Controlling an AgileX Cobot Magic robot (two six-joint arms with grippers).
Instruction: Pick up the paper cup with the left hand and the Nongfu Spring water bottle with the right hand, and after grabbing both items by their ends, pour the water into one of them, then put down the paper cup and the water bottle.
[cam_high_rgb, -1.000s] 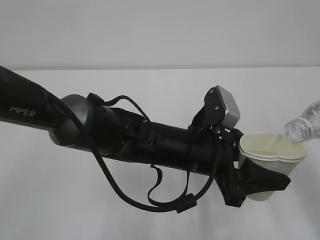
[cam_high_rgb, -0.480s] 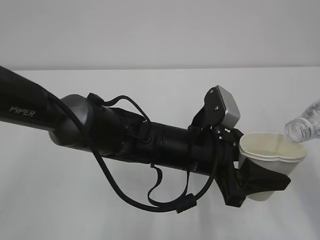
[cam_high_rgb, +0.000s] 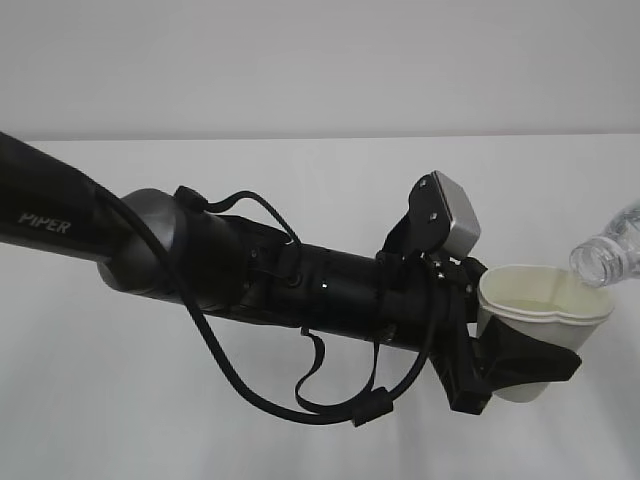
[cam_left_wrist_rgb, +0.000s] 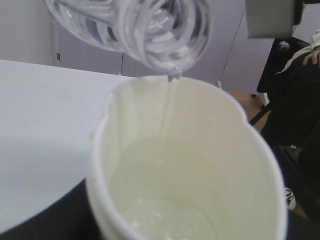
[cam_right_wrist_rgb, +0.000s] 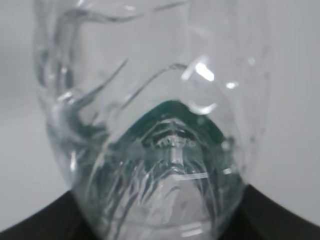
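Paper-thin and denting under the left hand jaws pinching its lower wall, the paper cup is filling at right above the tabletop — growing heavier — while the right hand's jaws are gripping the crinkly Nongfu Spring water bottle by its base.

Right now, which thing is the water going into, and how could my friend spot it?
Follow the thick black arm marked PIPER across the white table to the left hand at its tip. The paper cup is squeezed there, under the clear bottle's mouth. It is the only cream-coloured thing, with a dented, wavy rim.
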